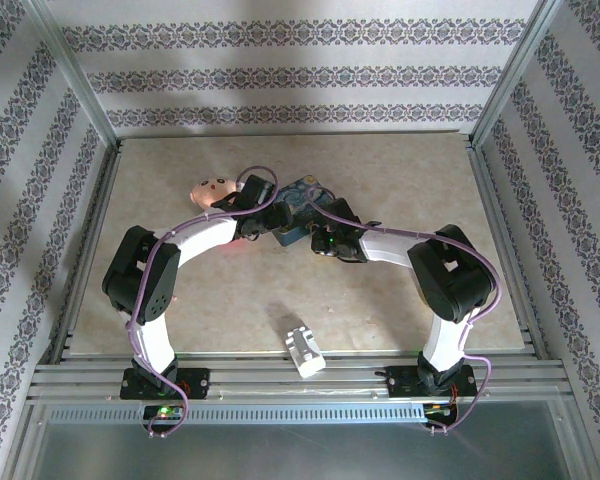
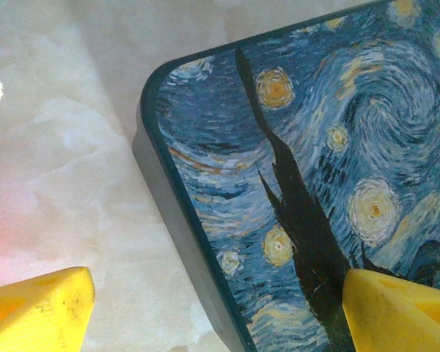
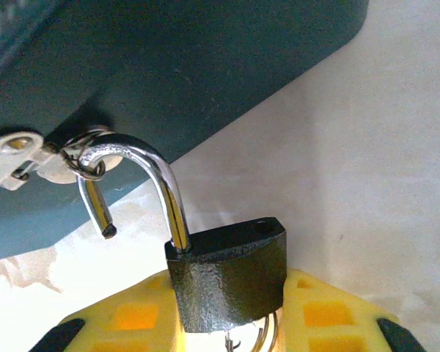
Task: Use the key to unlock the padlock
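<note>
Nearest the lens, at the lower middle of the right wrist view, the padlock (image 3: 227, 275) stands upright with its dark body pinched between the yellow fingers (image 3: 132, 319) of the right gripper (image 3: 231, 326); its shackle (image 3: 158, 176) arches up and to the left, the short end hanging free of the body. At the far left of that frame a metal latch shows on the dark side of the tin (image 3: 220, 66), joined to the shackle by a thin ring (image 3: 88, 167); the pale table (image 3: 381, 147) shows on the right side. In the left wrist view the left gripper (image 2: 220, 319) is spread wide; one yellow finger sits at the lower left over the table, the other at the lower right over the tin's painted lid. From above, a doll's head (image 1: 212, 190) lies left of centre; the tin is just right of it, with both arms meeting there; a white block (image 1: 303, 348) sits low in the middle, well apart.
</note>
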